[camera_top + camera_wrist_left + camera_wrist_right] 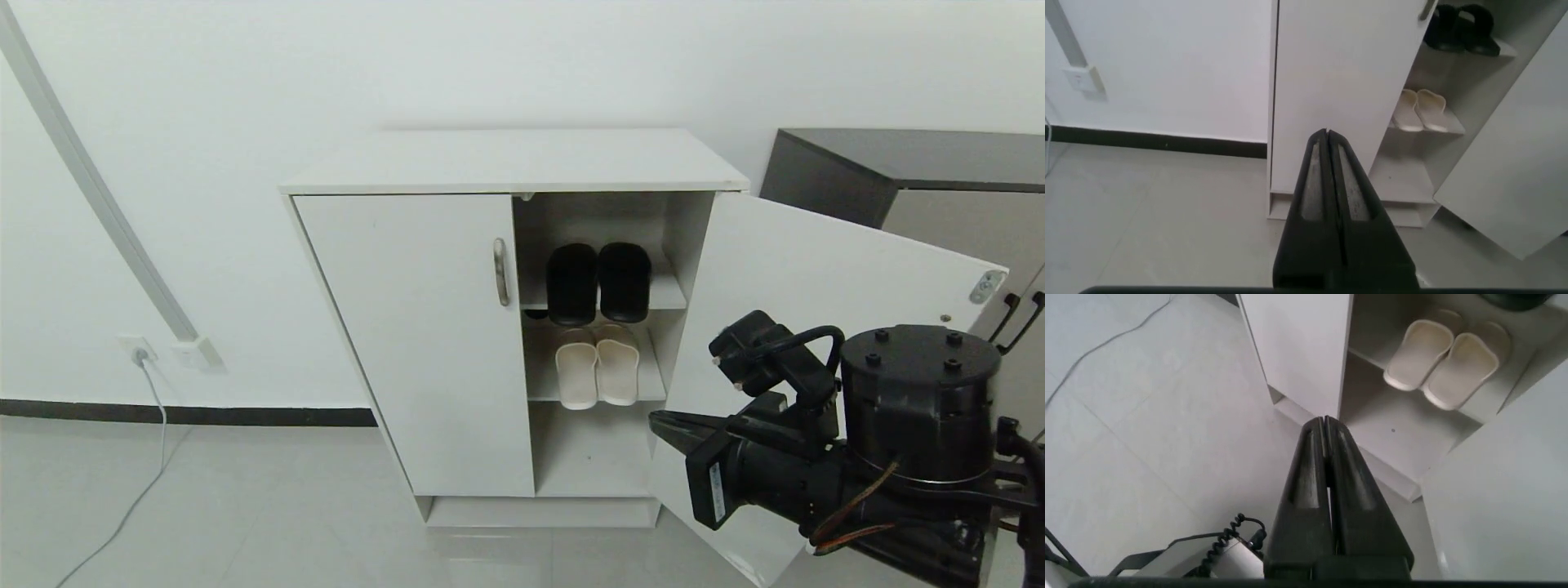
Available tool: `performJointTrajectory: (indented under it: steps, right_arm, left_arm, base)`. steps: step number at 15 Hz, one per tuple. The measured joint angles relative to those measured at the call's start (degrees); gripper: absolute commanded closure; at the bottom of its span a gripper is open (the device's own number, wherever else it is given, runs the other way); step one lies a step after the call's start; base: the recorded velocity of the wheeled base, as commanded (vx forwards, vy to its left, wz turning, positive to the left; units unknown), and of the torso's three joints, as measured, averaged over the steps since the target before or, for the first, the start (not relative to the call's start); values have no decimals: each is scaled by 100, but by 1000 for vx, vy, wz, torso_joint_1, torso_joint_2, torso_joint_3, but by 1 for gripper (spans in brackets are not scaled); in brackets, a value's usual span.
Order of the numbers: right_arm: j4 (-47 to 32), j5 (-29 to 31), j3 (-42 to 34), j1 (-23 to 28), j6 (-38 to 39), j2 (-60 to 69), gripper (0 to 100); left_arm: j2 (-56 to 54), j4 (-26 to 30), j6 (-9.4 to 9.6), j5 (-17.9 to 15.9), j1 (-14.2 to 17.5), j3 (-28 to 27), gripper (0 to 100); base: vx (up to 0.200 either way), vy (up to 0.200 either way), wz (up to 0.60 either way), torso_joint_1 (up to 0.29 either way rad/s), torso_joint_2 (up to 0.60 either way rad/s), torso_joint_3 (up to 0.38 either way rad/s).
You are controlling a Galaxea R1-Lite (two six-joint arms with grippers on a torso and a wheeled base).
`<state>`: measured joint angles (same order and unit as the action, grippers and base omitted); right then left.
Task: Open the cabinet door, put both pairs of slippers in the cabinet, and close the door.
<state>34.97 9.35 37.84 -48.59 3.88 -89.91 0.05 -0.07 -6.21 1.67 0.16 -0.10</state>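
I judge this to be the last step: both pairs are shelved and only the closing is left. The cabinet (506, 159) stands at the centre of the head view against the white wall. Its left door (408, 327) is shut. The right door (816, 269) is swung wide toward the right of the frame, its inner face turned to me.

My right pincer (658, 419) sits low in the right of the frame, across the door's lower inner face, with its fingers pressed together and nothing between them. From this angle I cannot say for sure whether the tip touches the panel or merely hangs in front of it. The left pincer (1327, 139) is likewise pressed together and holds nothing. In its wrist view it points at the foot of the shut left door.

To close up, I reckon the right arm has to come round to the door's outer face or free edge, then push it along its arc toward the centre of the frame until it meets the left door.

The black slippers (624, 282) lie side by side on the upper shelf. The white slippers (616, 367) lie on the shelf below, their ends reaching slightly past the shelf's front edge. That overhang could foul the door. The metal handle (500, 272) stands upright on the left door's inner edge.
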Motion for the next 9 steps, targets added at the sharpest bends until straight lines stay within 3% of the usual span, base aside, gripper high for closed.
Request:
performJointTrajectory:
  steps: [9]
  right_arm:
    - [-2, 4, -22, 0, 9, -2, 100]
  left_arm:
    - [0, 0, -2, 5, 0, 0, 100]
  base:
    - [0, 0, 0, 179, -493, -319]
